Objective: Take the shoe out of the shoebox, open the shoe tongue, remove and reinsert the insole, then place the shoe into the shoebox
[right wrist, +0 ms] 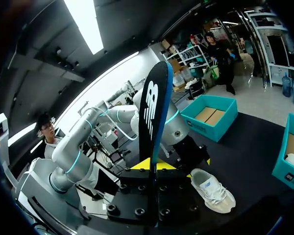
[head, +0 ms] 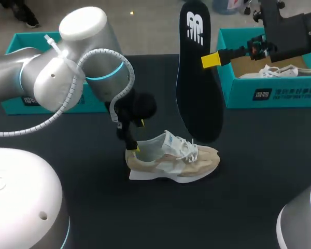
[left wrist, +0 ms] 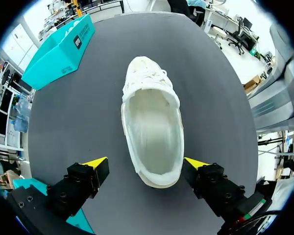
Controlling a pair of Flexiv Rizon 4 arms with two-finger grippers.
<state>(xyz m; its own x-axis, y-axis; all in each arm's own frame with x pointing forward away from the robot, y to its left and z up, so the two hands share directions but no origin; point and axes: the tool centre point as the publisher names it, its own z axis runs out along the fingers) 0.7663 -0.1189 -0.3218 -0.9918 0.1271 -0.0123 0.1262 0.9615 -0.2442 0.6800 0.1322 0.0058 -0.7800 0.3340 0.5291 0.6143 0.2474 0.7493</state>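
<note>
Head view shows you the right hand [head: 206, 60] pinching the black insole [head: 197, 72] upright above the desk [head: 259, 171], the left hand [left wrist: 146, 165] spread either side of the heel of the beige shoe [head: 173, 158] mid-desk, the teal shoebox [head: 264, 93] far right.

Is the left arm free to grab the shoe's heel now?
Likely yes: the left gripper stands open astride the heel of the shoe, and the right gripper holds the insole upright, clear of it.

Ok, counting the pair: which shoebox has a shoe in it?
The shoebox at the table's right; a pale shoe lies inside. The left shoebox shows bare cardboard.
</note>
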